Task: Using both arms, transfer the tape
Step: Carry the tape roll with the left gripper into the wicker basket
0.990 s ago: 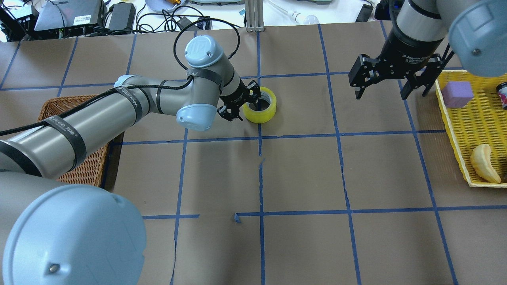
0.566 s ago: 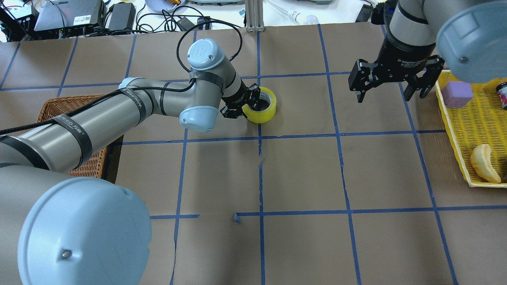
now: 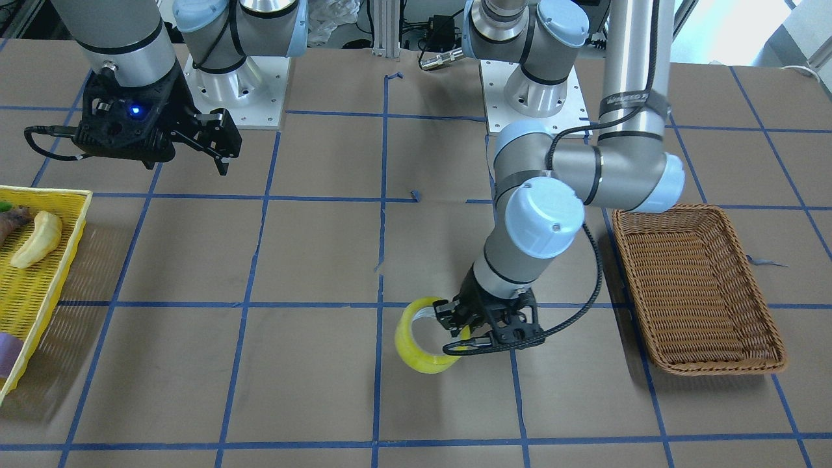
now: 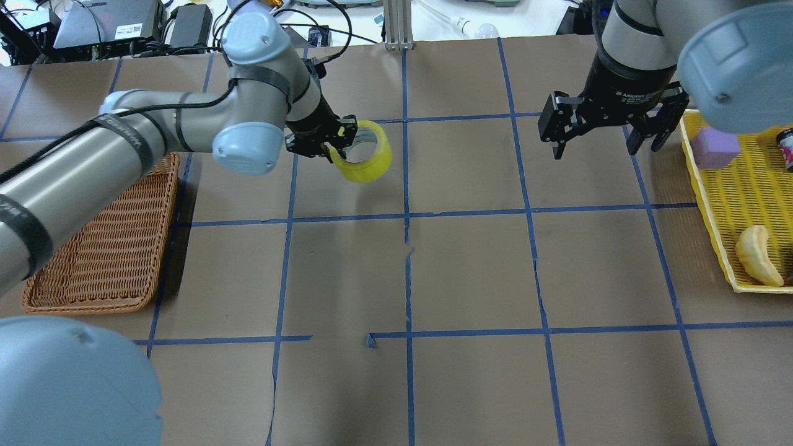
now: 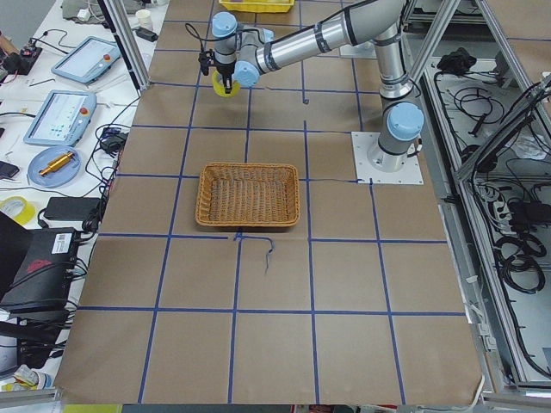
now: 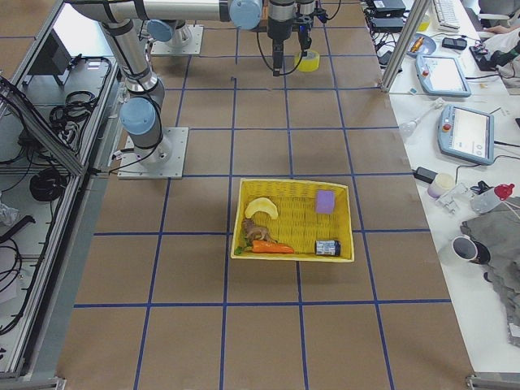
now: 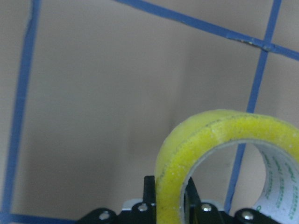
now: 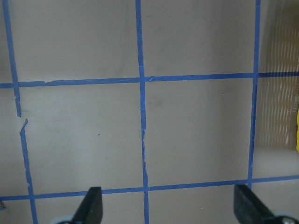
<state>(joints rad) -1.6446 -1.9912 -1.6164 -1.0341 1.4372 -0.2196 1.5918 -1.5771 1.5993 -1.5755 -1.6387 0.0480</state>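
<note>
The yellow tape (image 4: 370, 162) hangs tilted in my left gripper (image 4: 339, 147), clear of the table with its shadow below. The gripper is shut on the roll's wall, one finger inside the ring and one outside, as the left wrist view (image 7: 205, 140) shows close up. The tape also shows in the front view (image 3: 415, 348), held by the left gripper (image 3: 455, 333). My right gripper (image 4: 593, 147) is open and empty, hovering above the table well to the tape's right, next to the yellow tray. Its fingertips (image 8: 92, 205) frame only bare paper.
A brown wicker basket (image 4: 93, 266) sits at the left, under my left arm. A yellow tray (image 4: 731, 204) at the right edge holds a banana (image 4: 757, 255) and a purple block (image 4: 714, 147). Blue tape lines grid the brown paper table.
My left gripper closed on the tape's wall, lifted it off the table and carried it a little to the left. The right gripper stayed open and shifted slightly.
</note>
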